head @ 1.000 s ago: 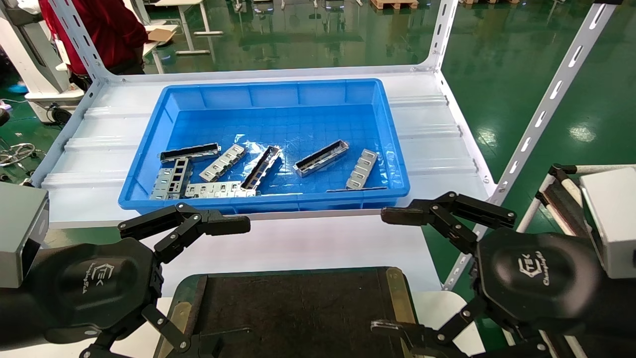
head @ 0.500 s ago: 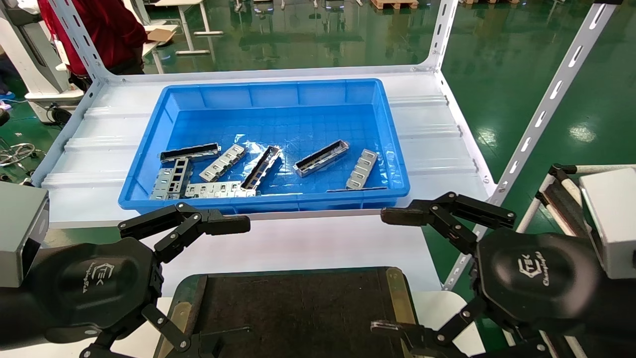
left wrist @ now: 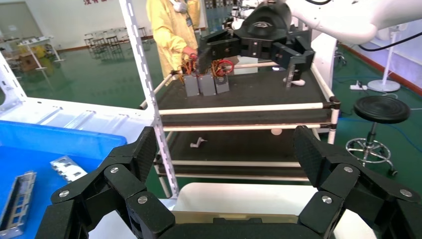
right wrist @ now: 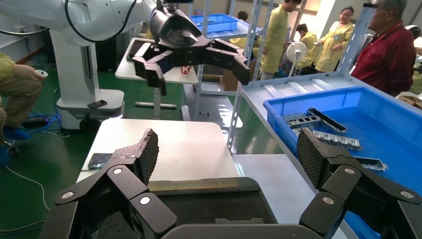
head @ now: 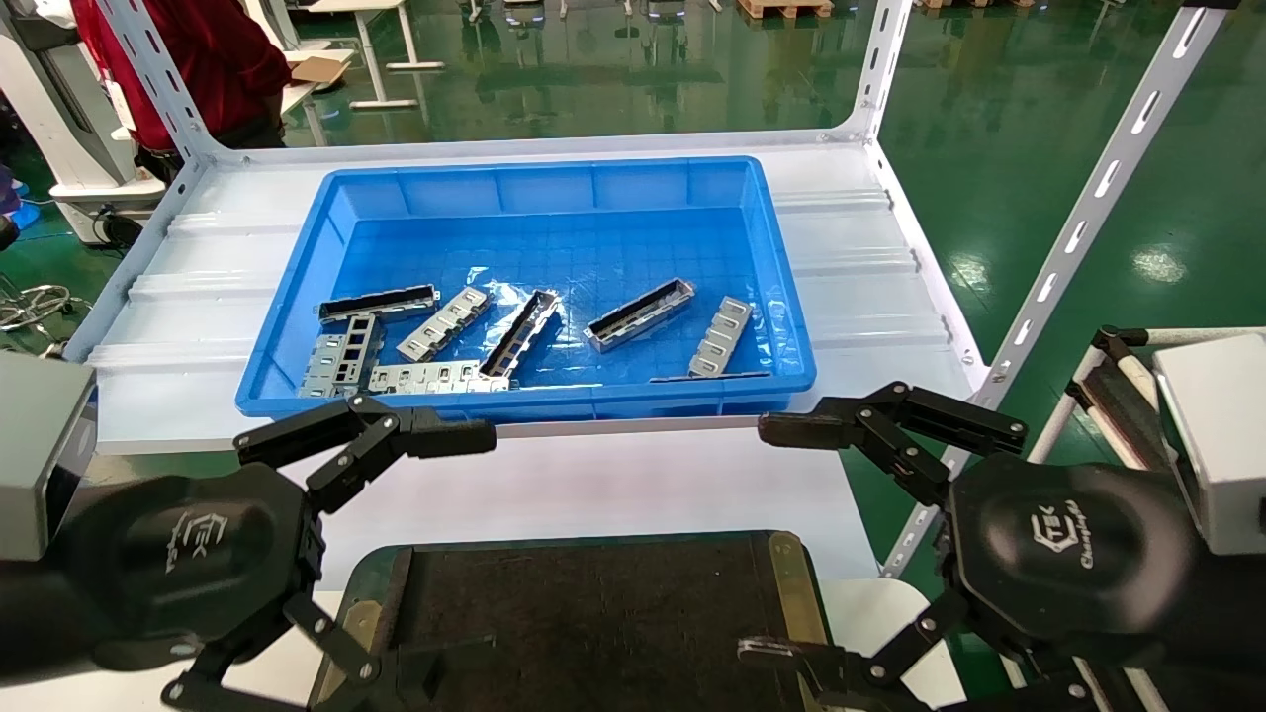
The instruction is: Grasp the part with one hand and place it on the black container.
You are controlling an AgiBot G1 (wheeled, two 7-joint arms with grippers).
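Note:
Several silver parts lie in the blue bin (head: 554, 183), among them a U-channel bar (head: 638, 314), a pierced bar (head: 722, 336) and another bar (head: 521, 331). The black container (head: 593, 613) lies flat at the near edge between my hands, empty; it also shows in the right wrist view (right wrist: 199, 204). My left gripper (head: 465, 554) is open and empty over the container's left side, short of the bin; it also shows in its wrist view (left wrist: 225, 149). My right gripper (head: 754, 539) is open and empty at the container's right edge; it also shows in its wrist view (right wrist: 228, 149).
The bin sits on a white ribbed shelf (head: 870, 257) with slotted uprights (head: 1078, 227) at the right and at the back corners. A white table (head: 593, 485) lies between shelf and container. A tube-frame cart (head: 1118, 386) stands at the right. A person in red (head: 198, 59) stands far left.
My left gripper has barely moved, still open. The right gripper and the parts have not moved.

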